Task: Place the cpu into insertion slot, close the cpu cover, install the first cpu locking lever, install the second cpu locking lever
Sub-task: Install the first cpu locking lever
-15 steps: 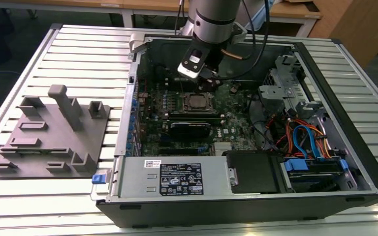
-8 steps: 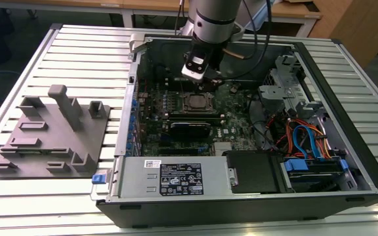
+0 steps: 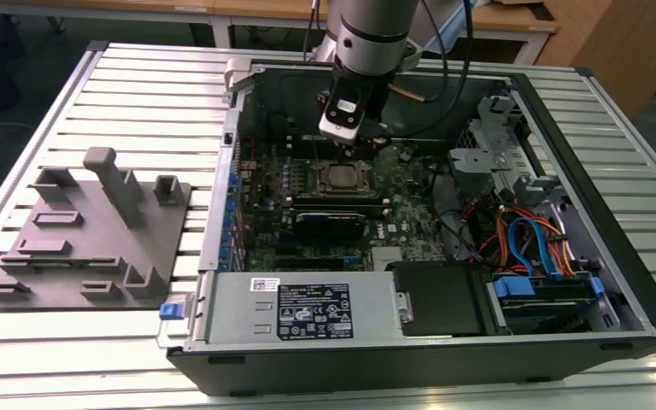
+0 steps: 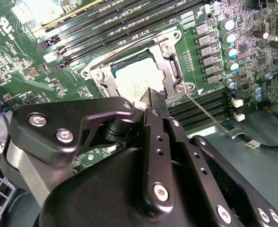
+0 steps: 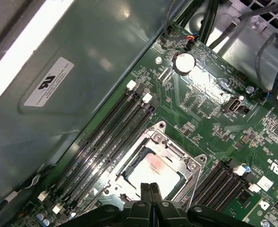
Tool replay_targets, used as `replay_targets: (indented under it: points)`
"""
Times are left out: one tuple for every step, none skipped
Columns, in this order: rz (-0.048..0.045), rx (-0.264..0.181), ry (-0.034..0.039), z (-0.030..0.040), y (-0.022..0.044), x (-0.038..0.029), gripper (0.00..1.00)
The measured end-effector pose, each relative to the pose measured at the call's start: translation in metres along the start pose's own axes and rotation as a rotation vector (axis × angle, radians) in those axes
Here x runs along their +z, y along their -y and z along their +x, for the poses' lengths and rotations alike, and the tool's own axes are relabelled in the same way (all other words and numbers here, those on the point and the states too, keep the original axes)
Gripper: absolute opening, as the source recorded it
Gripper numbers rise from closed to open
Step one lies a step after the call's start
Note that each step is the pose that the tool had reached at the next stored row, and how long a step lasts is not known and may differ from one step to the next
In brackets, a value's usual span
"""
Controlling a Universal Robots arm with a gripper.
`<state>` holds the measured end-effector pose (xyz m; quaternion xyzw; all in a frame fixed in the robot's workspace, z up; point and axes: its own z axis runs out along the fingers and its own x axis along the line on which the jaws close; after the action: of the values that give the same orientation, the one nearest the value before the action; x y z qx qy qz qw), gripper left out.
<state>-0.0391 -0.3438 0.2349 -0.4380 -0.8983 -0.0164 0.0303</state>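
The pinched gripper (image 5: 150,187) hangs over the cpu (image 5: 151,170) inside the cpu cover (image 5: 175,149).

A silver-grey cylindrical arm (image 3: 371,34) carries a matte black claw (image 4: 154,97) dotted with silver hex-socket screws (image 4: 160,190).

Arm: one grey arm (image 3: 371,34), hangs about straight down from the top of the exterior view.
Wrist: silver-white block (image 3: 343,115) w/ black parts, tilted a bit, right above the gripper.
Gripper (image 3: 354,147): black, tip points down, at the low end of the arm.
Fingers (image 5: 145,196): two thin black ones, side by side, pressed tight, no gap in both wrist views.
Link bars (image 4: 49,127): black w/ silver bolts, spread out to each side behind the fingers.
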Motion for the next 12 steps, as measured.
replay_targets:
  points:
    - [-0.0001, 0.000, 0.0000, 0.0000, 0.0000, 0.0000, 0.11]
    - [0.0000, 0.000, 0.0000, 0.0000, 0.0000, 0.0000, 0.11]
    - [0.0000, 0.000, 0.0000, 0.0000, 0.0000, 0.0000, 0.11]
    - [0.0000, 0.000, 0.0000, 0.0000, 0.0000, 0.0000, 0.11]
    - [-0.0001, 0.000, 0.0000, 0.0000, 0.0000, 0.0000, 0.11]
    - [0.0000, 0.000, 0.0000, 0.0000, 0.0000, 0.0000, 0.11]
    - [0.0000, 0.000, 0.0000, 0.0000, 0.0000, 0.0000, 0.11]
    - [0.0000, 0.000, 0.0000, 0.0000, 0.0000, 0.0000, 0.11]
    - [0.0000, 0.000, 0.0000, 0.0000, 0.0000, 0.0000, 0.11]
    - [-0.0001, -0.001, 0.0001, 0.0000, 0.0000, 0.0000, 0.11]
    - [-0.0009, -0.002, 0.0007, 0.0000, 0.0000, 0.0001, 0.11]
    - [-0.0012, -0.006, 0.0010, -0.0001, -0.0001, 0.0001, 0.11]
